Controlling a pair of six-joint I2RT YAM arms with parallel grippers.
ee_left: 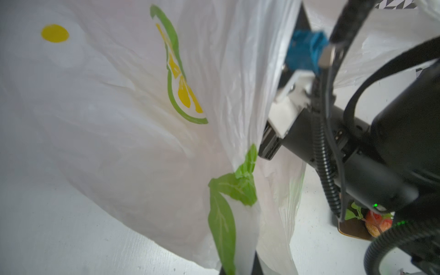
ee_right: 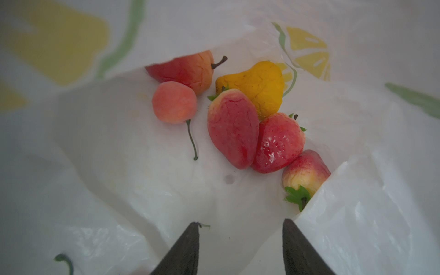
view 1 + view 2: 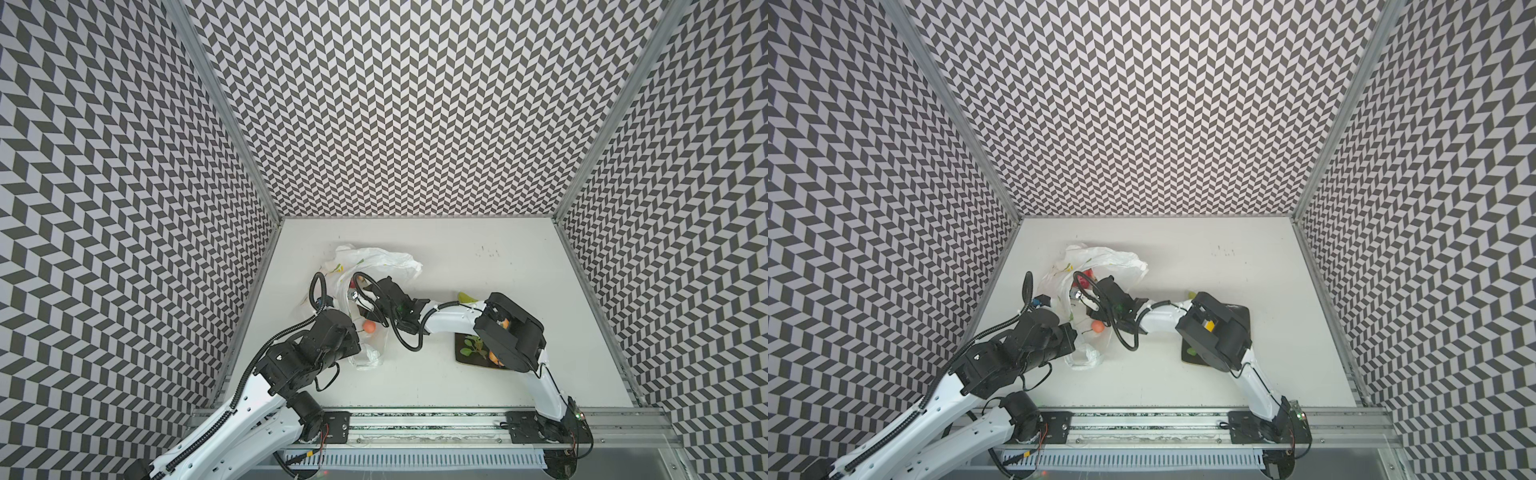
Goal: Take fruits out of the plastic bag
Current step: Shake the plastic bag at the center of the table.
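Note:
The white plastic bag [image 3: 374, 257] [image 3: 1104, 257], printed with lemon slices and leaves, lies crumpled at the left middle of the table. My left gripper [image 1: 239, 269] is shut on a fold of the plastic bag [image 1: 119, 119] at its near side. My right gripper [image 2: 241, 222] is open inside the bag [image 2: 119, 166] with nothing between its fingers. Ahead of it lie several fruits: a peach [image 2: 175, 102], a yellow pear [image 2: 259, 85], a red-orange pear [image 2: 188, 69] and three red pieces [image 2: 233, 128]. An orange fruit [image 3: 369, 327] [image 3: 1097, 327] shows at the bag's near part.
A dark plate [image 3: 467, 359] [image 3: 1241, 311] sits right of the bag, mostly under my right arm's elbow. It carries a green sprig [image 3: 473, 347] and an orange fruit [image 3: 494, 357]. A green pear [image 3: 465, 297] lies just behind the plate. Patterned walls enclose three sides.

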